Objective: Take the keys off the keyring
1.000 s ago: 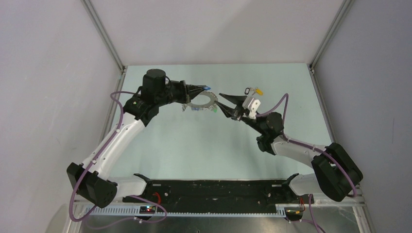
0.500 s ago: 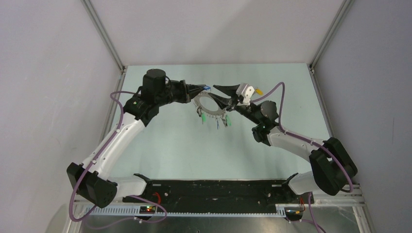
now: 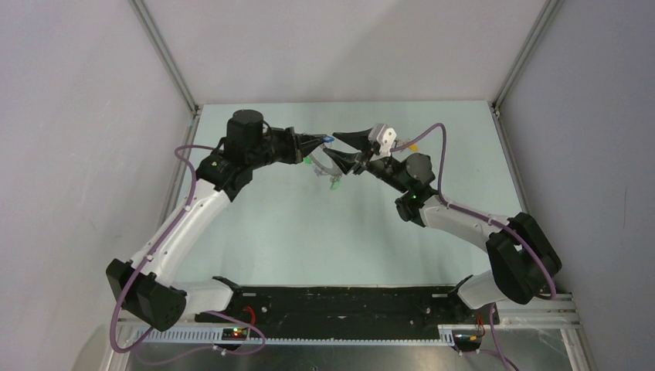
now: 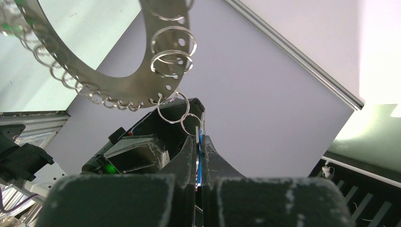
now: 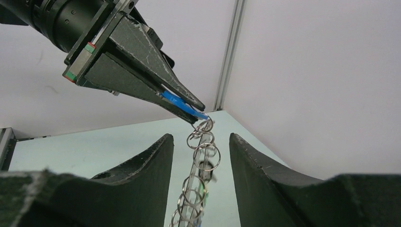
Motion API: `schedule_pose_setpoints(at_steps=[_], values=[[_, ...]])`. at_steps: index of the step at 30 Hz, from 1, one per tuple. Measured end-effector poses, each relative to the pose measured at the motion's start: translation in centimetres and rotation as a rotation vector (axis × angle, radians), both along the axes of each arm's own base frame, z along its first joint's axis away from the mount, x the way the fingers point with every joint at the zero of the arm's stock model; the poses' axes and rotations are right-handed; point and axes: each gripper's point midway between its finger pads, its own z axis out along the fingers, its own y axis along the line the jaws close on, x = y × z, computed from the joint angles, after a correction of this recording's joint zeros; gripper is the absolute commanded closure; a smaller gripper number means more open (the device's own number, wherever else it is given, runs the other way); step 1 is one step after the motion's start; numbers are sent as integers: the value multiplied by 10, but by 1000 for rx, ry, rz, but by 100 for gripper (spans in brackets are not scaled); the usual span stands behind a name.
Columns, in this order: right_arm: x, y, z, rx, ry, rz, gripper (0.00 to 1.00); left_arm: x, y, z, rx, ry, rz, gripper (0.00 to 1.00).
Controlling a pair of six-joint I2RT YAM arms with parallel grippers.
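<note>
My left claw [image 4: 199, 139]: pinching blue key [image 5: 179, 104], keyring [image 4: 118, 87] dangling.
My right claw [image 5: 201, 137]: spread astride keyring.
Undone: green keys [image 3: 334, 184] attached.

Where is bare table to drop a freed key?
Bare: the wide table stretch from the black base rail up toward the keyring. Crowded: far centre, where left gripper, pinching a blue key, and right gripper meet at it.

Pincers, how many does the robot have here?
2. The left pincer is shut on a blue key; the right pincer is open, straddling the keyring.
</note>
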Motion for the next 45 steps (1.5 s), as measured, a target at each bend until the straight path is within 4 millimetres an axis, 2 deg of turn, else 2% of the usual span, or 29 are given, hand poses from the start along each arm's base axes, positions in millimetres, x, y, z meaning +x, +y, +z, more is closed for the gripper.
schedule_pose_setpoints(at_steps=[8, 10, 11, 13, 15, 19, 24, 25, 27, 28, 30, 32, 38, 45], values=[[10, 9, -3, -15, 43, 8, 48, 0, 0, 0, 0, 0, 0, 100], [11, 11, -3, -17, 49, 12, 56, 0, 0, 0, 0, 0, 0, 100], [12, 12, -4, -18, 54, 13, 65, 0, 0, 0, 0, 0, -1, 100], [11, 13, -4, -20, 56, 23, 76, -1, 0, 1, -1, -2, -1, 100], [9, 15, -6, -24, 58, 37, 82, -1, 0, 1, -1, -3, 0, 100], [6, 17, -7, -37, 55, 60, 86, -3, 1, 1, 1, 2, 0, 100], [3, 18, -8, -85, 2, 55, 85, -3, 1, -1, 5, 9, 0, 100], [2, 17, -8, -100, -24, 45, 84, -3, 1, -1, 4, 8, -1, 100], [-2, 15, -7, -127, -86, 22, 75, -5, 2, 0, 3, 8, -4, 100], [-4, 13, -6, -143, -129, 6, 63, -6, 2, 0, 3, 10, -7, 100], [-8, 10, -6, -171, -214, -24, 47, -8, 1, 0, 3, 13, -12, 100], [-12, 9, -9, -191, -268, -41, 38, -8, 1, 1, 1, 9, -12, 100], [-12, 7, -15, -205, -287, -62, 33, -7, 2, 6, -7, -12, -8, 100], [-3, -20, 1, -111, -129, -61, 33, -7, 2, 7, -7, -16, -8, 100]])
